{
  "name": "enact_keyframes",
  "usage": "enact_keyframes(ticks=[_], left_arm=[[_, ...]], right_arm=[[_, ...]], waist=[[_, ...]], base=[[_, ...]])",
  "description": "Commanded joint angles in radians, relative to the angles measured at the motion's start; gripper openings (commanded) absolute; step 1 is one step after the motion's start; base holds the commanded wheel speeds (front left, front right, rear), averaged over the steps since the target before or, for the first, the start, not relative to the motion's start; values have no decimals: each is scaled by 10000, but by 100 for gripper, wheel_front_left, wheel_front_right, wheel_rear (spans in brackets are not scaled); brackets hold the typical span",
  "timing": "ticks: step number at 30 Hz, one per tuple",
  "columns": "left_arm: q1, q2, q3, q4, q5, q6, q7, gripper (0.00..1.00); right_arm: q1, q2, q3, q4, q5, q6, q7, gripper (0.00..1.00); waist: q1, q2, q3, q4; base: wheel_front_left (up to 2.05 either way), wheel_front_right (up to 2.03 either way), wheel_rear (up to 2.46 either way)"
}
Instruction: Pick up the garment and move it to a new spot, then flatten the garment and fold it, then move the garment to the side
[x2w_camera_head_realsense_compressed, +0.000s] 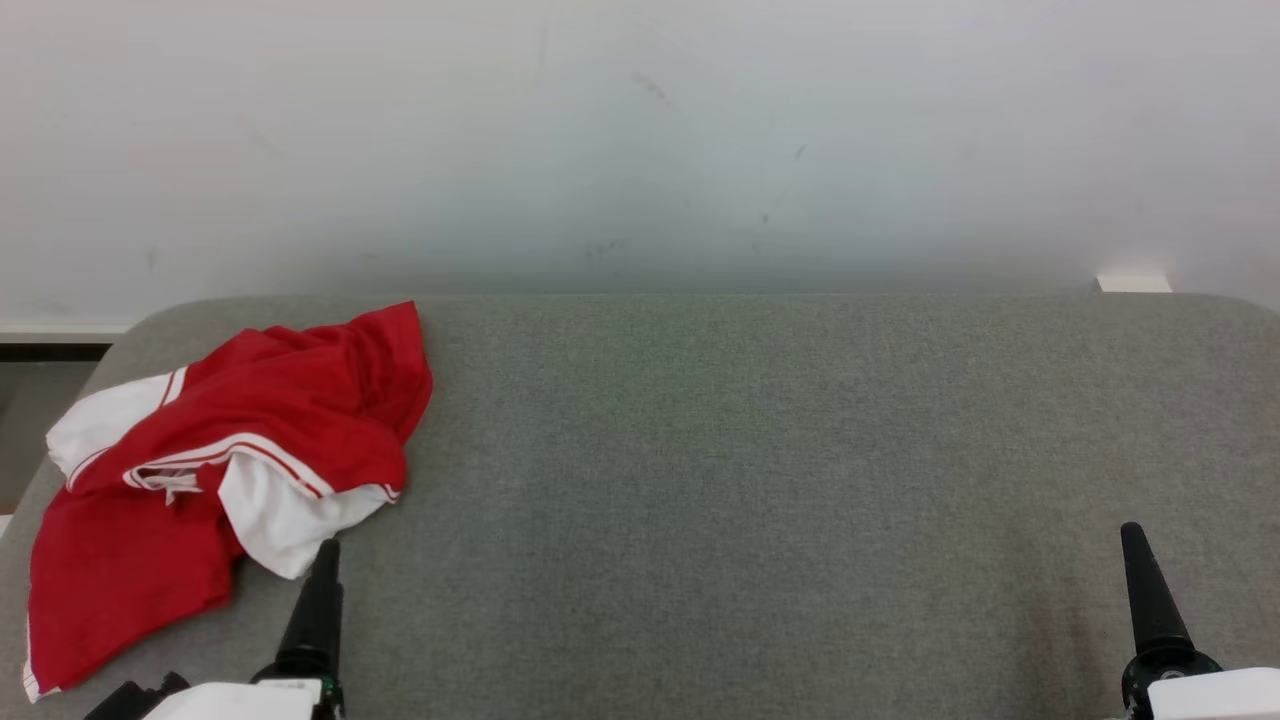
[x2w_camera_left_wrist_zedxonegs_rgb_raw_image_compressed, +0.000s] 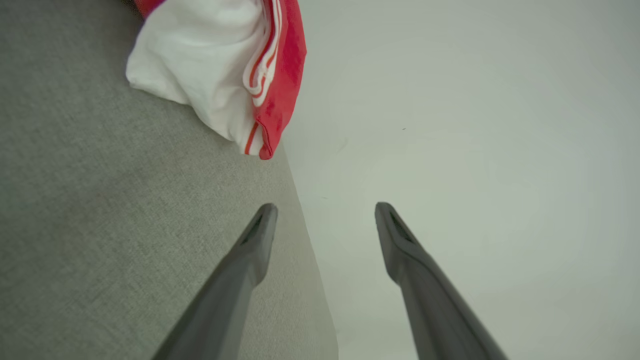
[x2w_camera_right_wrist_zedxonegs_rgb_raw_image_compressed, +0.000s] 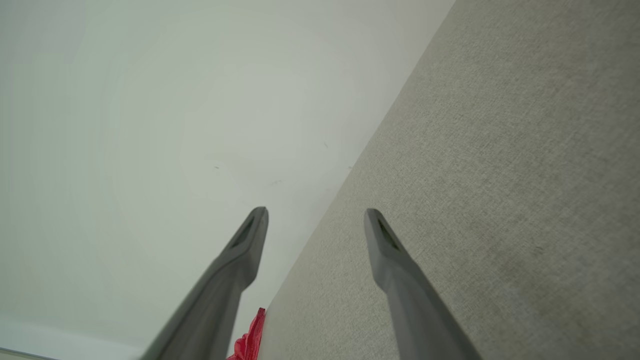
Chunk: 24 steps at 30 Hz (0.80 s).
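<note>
The garment is red with white panels and red-and-white stripes, and it lies crumpled at the left end of the grey table. Its white corner sits ahead of my left gripper, which is open and holds nothing. In the head view the left gripper is near the front edge, its tip just short of the garment's white flap. My right gripper is open and empty too. It stands at the front right, far from the cloth; a scrap of red garment peeks in low in its wrist view.
A pale wall rises directly behind the table's far edge. A small white block sits at the back right corner. A dark gap lies beyond the table's left end. Bare grey fabric spans the middle and right.
</note>
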Motion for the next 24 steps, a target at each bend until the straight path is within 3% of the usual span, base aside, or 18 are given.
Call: enact_keyframes(ticks=[1,24], left_arm=[[-108,57,-37,-230,506,50,-122,100],[-70,269,-349,-655,5542,334,-1005,100]], right_arm=[[-44,-145,83,-252,-517,-3,-119,100],[68,-689,902,-329,-4563,-7,-1003,100]], waist=[[0,0,-2,3],[0,0,-56,44]], base=[[0,0,0],[0,0,0]])
